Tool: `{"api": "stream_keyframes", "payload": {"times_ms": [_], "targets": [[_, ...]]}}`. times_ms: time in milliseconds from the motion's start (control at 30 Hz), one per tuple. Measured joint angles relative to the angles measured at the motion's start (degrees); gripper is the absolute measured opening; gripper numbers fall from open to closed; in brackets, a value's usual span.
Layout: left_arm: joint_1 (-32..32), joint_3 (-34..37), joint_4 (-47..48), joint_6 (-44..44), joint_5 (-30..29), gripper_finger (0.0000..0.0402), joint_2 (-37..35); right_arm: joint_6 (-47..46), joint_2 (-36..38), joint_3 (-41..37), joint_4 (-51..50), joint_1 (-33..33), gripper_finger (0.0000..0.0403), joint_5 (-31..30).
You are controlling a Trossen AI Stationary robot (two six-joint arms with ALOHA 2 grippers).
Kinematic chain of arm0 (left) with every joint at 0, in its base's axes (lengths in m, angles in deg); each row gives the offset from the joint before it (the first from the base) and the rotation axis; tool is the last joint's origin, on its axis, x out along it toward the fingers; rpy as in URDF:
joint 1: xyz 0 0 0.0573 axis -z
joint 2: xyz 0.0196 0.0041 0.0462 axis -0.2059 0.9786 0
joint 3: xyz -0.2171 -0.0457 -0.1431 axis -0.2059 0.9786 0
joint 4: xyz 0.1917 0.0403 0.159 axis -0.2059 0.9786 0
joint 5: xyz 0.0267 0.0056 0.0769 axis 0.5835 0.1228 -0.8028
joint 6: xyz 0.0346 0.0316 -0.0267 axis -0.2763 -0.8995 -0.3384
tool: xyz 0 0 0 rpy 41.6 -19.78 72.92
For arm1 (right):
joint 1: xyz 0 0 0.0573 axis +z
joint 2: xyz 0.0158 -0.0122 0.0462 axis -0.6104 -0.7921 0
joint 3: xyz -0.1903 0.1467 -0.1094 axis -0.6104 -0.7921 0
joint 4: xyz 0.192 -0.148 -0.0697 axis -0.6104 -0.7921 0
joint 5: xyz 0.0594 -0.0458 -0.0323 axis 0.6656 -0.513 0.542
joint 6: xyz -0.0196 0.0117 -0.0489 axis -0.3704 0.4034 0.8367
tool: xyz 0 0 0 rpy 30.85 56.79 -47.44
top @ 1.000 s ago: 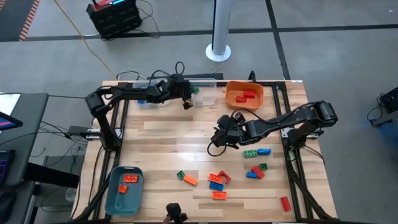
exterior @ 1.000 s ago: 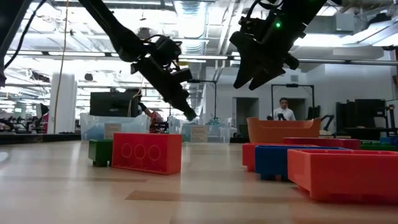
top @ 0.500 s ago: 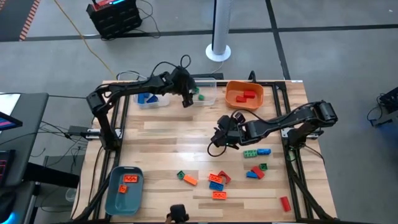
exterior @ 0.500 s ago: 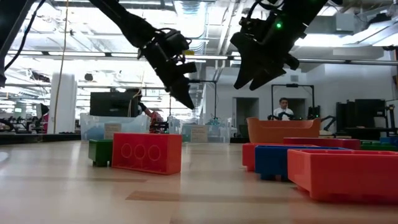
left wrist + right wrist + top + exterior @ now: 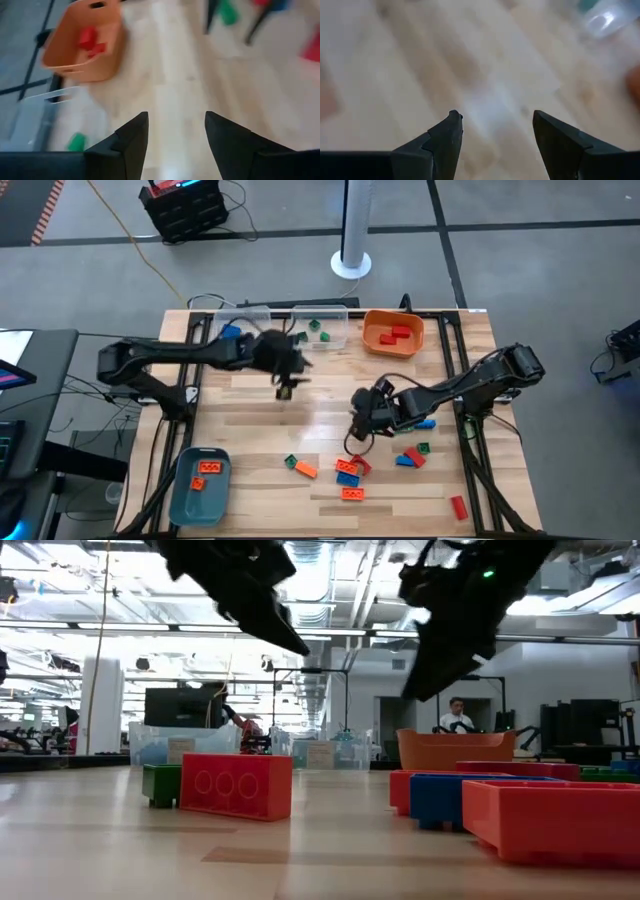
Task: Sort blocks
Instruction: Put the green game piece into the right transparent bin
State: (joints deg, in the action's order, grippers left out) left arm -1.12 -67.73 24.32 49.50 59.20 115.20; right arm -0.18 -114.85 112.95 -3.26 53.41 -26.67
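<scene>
The left hand (image 5: 284, 388) hovers empty with fingers apart over bare desk (image 5: 250, 420) at centre frame, below the clear bin (image 5: 335, 332). The right hand (image 5: 355, 442), fingers also apart and empty, hangs just above the blocks (image 5: 348, 471) scattered at lower centre-right.

You've got the blocks (image 5: 350, 470) split up: main loose bunch, red/orange/blue/green, lies flat on the tabletop toward the front-right, w/ one red near the front-right corner. Two red sit in the orange bin, two orange in the teal bin, blue and green ones in the clear bins at the back edge.
</scene>
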Motion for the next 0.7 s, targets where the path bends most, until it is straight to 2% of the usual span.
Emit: {"api": "stream_keyframes", "payload": {"times_ms": [233, 367, 567, 700], "targets": [[7.54, 6.6, -0.76, 3.68, -2.82, 0.0187, -6.84, 0.02, 0.06, 6.03, -17.78, 4.26, 0.0255, 8.36], [9.46, 8.48, -0.79, 5.67, -3.13, 0.0187, -7.81, 3.47, -0.02, 5.69, -27.2, 4.5, 0.0255, 11.71], [10.65, 9.82, 1.16, 8.1, -3.2, 0.0187, -7.79, 8.82, 0.0, 2.07, -27.02, 4.41, 0.0255, 16.82], [11.36, 9.86, 4.31, 9.33, -3.3, 0.0187, -7.81, 9.19, 0.0, -1.7, -26.81, 5.45, 0.0255, 20.27]]}}
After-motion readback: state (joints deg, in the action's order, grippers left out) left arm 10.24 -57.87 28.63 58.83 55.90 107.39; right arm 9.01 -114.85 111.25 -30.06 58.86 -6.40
